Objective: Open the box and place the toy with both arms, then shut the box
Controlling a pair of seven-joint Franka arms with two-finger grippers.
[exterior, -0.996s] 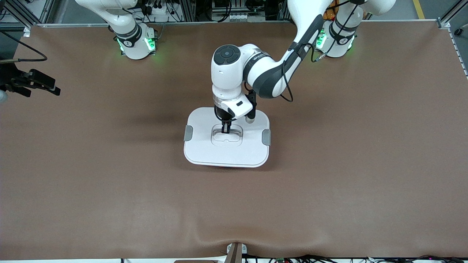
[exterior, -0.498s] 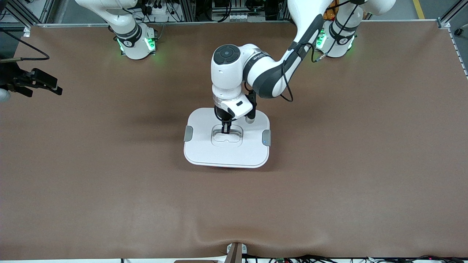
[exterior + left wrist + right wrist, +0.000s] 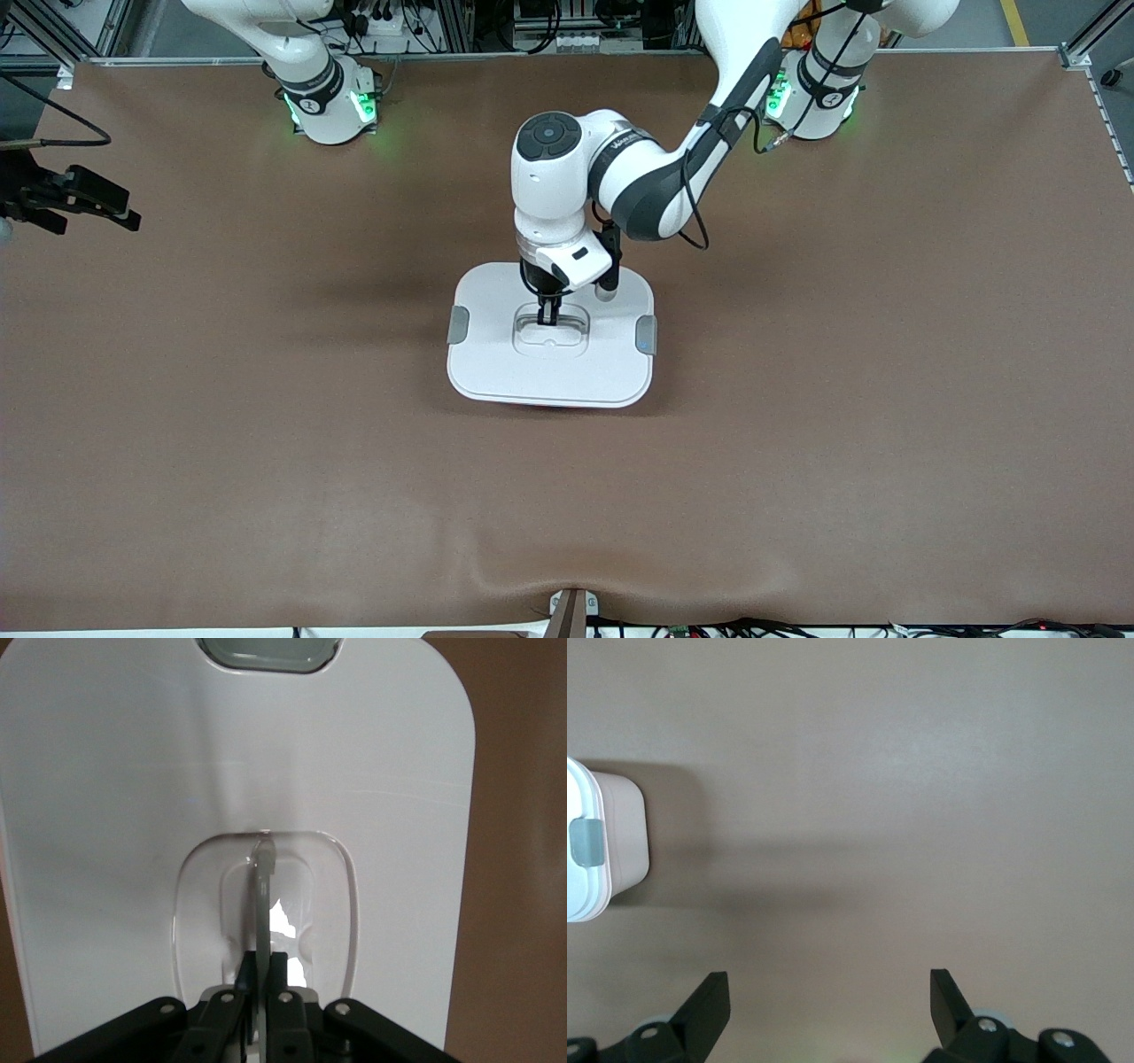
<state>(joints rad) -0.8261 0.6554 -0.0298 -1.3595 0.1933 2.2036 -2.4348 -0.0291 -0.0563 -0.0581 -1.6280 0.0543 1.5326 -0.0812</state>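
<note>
The box point(image 3: 549, 346) sits in the middle of the brown desk point(image 3: 842, 399) with its white lid point(image 3: 496, 354) on, a grey clip point(image 3: 457, 324) at each end. The left arm reaches down over it, and the left gripper point(image 3: 548, 315) is clenched on the thin handle point(image 3: 263, 904) standing up in the lid's recess. The right gripper point(image 3: 830, 1001) hangs released over bare desk toward the right arm's end, waiting. I can't see the toy anywhere.

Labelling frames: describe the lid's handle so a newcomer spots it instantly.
Mid-table sits the box, its white lid flanked by two grey clips. In the lid's middle recess stands a thin grey handle, pinched by the shut left claw.
</note>
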